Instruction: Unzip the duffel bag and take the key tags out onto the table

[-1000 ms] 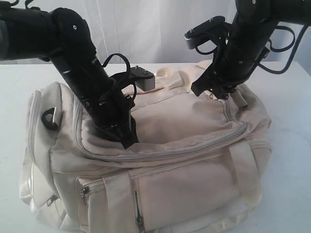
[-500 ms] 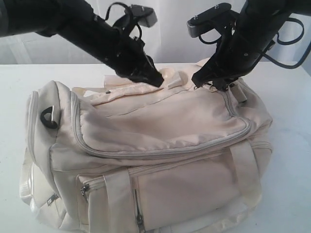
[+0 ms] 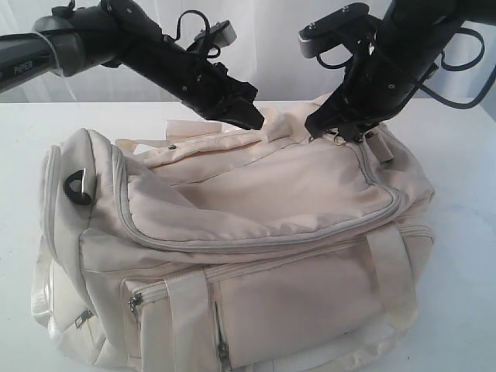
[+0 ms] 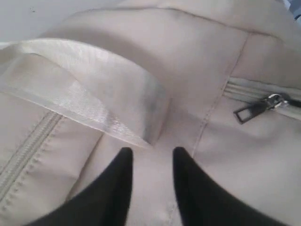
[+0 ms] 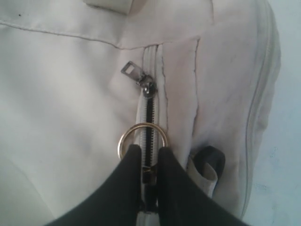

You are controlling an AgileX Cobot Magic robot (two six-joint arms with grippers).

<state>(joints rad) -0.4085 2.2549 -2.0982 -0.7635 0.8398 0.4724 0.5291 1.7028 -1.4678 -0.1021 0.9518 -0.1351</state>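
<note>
Pale curtain behind, broad white desk (image 3: 461, 263) beneath. At centre frame the cream duffel bag (image 3: 256, 225), long axis left to right, with bare desk at both ends and the wider strip at right. Reaching in from upper left over the bag's rear top: left fingers (image 3: 249, 118), parted a little, gripping nothing, hovering just above fabric beside a webbing strap (image 4: 84, 94), near a zip pull (image 4: 251, 110) but apart from it. At upper right: right fingers (image 3: 333, 130), closed to a slit, seemingly pinching a metal ring (image 5: 141, 134) on the top zip (image 5: 149, 110), a short dark gap open ahead of the tips. From there, zip track curving down the bag's right end, then leftward along the front. No key tags in sight; presumably inside. Better placed for the pull, by this reading: the right arm.
</note>
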